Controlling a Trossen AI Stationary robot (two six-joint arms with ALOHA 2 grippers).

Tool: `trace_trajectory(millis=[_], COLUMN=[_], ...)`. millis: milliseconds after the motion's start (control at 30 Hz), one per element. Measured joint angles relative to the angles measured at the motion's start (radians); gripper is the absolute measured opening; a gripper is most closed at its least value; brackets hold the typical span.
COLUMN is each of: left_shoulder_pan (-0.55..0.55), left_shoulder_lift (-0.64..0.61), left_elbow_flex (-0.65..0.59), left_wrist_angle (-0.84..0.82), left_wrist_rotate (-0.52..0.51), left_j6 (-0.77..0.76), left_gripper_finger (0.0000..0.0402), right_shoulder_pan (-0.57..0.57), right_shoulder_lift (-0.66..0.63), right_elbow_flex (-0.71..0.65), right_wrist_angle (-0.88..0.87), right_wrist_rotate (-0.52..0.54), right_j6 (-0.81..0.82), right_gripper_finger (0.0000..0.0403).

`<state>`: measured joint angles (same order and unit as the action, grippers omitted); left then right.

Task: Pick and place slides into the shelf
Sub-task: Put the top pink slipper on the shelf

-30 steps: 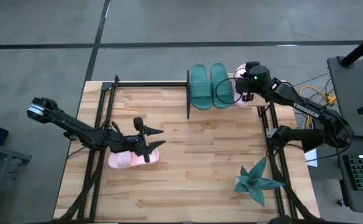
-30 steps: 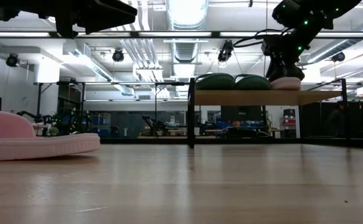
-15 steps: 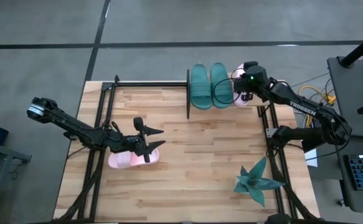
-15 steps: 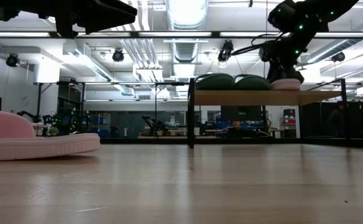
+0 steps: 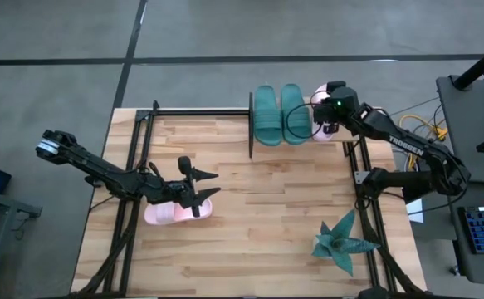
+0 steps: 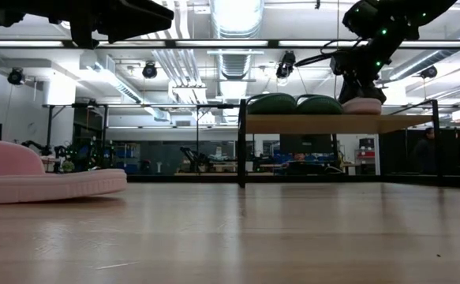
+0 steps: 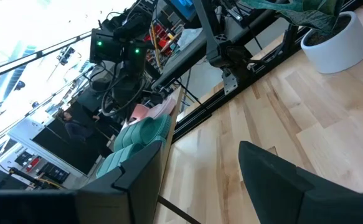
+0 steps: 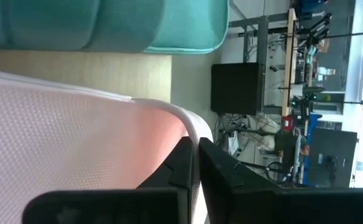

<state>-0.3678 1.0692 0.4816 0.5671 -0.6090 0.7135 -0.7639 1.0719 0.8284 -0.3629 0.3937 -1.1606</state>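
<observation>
At the shelf (image 5: 262,143), right gripper (image 5: 328,124) jaws are sitting clenched over the placed pink slide (image 5: 320,133). Left gripper (image 5: 210,184) jaws are hanging released; last pink slide (image 5: 168,213) lying at its 8 o'clock, long axis 3–9, left arm nearer.

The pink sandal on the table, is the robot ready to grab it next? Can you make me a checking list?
1. Pale pink foam sandal lies flat on the wooden tabletop: ok.
2. Left gripper sits over that sandal, fingers spread: ok.
3. Left gripper is gripping it: not ok, not yet.
4. Two dark teal sandals and a second pink sandal rest on the small wooden shelf: ok.
5. Right gripper is shut at that pink sandal, not clear of the shelf: not ok.
6. Free space on shelf: cannot tell.
</observation>
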Motion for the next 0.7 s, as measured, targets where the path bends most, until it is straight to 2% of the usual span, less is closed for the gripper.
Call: trace_trajectory(millis=[700], left_shoulder_pan=[0.000], left_shoulder_lift=[0.000], left_elbow_flex=[0.000], left_wrist_angle=[0.000], left_wrist_rotate=[0.002], left_j6=[0.026], left_gripper_finger=[0.0196], right_shoulder_pan=[0.019], right_shoulder_lift=[-0.029], right_elbow_flex=[0.002], right_wrist_angle=[-0.014], right_wrist_rotate=[-0.034], right_j6=[-0.004], right_gripper_finger=[0.0010])
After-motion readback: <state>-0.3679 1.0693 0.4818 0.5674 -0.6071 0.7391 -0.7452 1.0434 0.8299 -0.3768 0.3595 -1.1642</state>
